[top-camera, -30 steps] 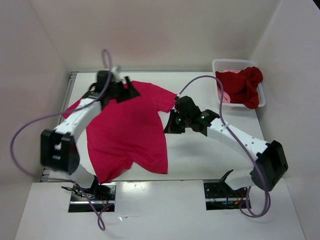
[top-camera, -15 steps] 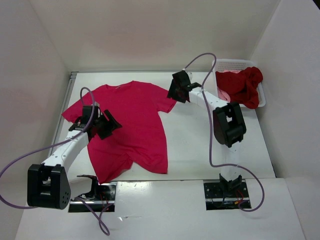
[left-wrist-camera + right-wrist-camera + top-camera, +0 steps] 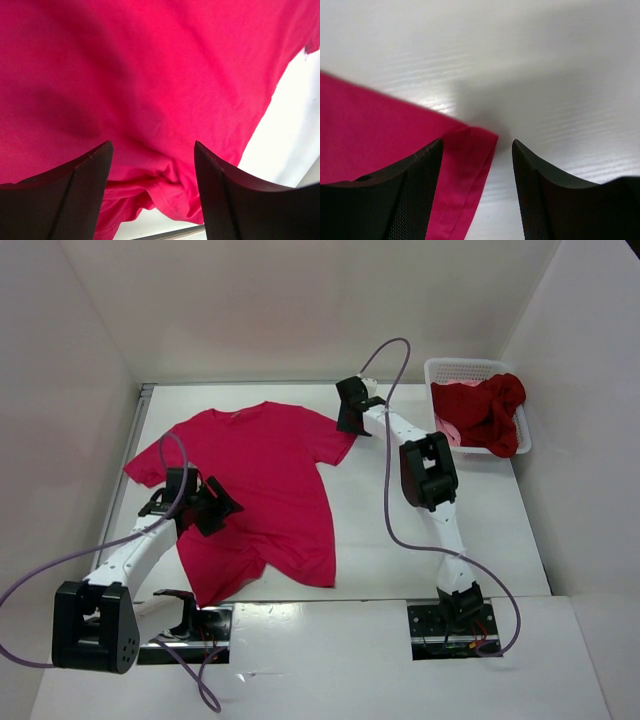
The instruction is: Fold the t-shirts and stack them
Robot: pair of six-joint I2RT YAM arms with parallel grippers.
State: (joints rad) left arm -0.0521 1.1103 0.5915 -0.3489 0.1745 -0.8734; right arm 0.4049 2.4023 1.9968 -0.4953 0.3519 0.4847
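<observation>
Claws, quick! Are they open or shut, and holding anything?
Left claw: open, holding nothing, above the pink shirt.
Right claw: open, holding nothing, at the shirt's edge.

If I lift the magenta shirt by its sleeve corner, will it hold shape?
Probably not: the magenta shirt lies limp, hem bunched near the left gripper, so it should drape. Pushed across the table, it would likely wrinkle, not slide whole.
</observation>
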